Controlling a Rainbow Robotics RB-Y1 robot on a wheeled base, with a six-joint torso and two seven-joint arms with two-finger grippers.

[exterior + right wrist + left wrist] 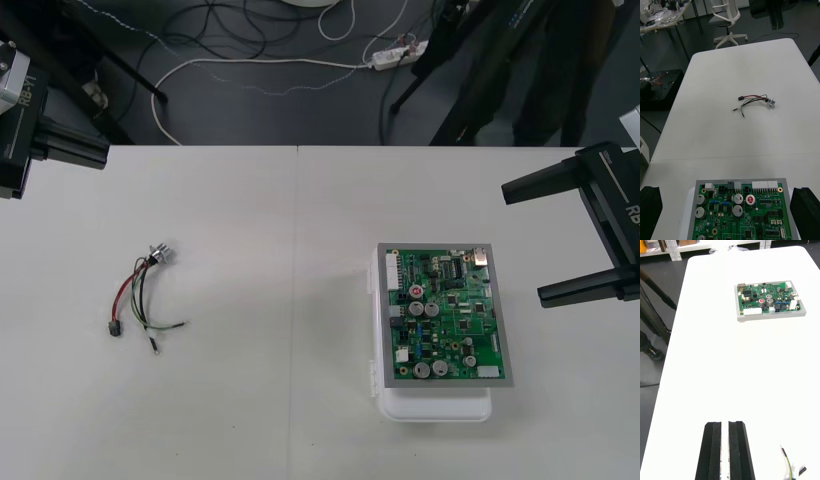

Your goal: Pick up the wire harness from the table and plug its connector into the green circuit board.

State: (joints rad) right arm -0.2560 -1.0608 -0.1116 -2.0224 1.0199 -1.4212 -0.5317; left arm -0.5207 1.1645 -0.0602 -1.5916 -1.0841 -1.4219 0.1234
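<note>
Left gripper (724,424), its fingers pressed together on nothing, waits at the upper left of the front view. The right gripper (527,242) stands spread wide at the right edge, near the green circuit board (445,315) on its white base (435,408). The task looks unstarted: the wire harness (145,295) lies loose at centre left, well apart from the board, so picking up and plugging in are both left. The table (270,420) is plain and light; dark floor (250,105) with cables (260,62) runs along the top.

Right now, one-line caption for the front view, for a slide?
Wire harness lies loose on the table left of the green circuit board; left gripper and right gripper parked at the sides.
</note>
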